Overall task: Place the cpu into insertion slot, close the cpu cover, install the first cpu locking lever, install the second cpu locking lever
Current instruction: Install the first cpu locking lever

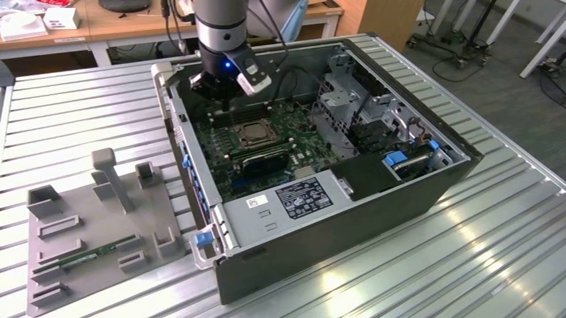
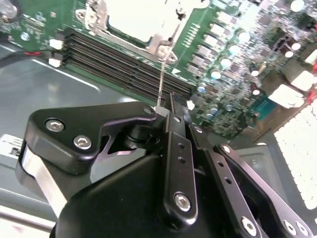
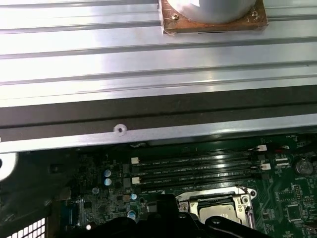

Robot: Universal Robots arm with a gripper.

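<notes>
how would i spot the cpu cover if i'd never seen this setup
Look inside the open black computer case lying on the ribbed metal table, at its green motherboard. The cpu cover is the square silvery metal frame on it, beside the long black memory slots; nothing else nearby is square and shiny.

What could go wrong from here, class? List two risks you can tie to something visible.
1. The thin locking lever meets the shut gripper only at its very tip, so it might slip off and spring back.
2. The memory slots lie right beside the cpu cover; a drifting gripper could strike them.
</notes>
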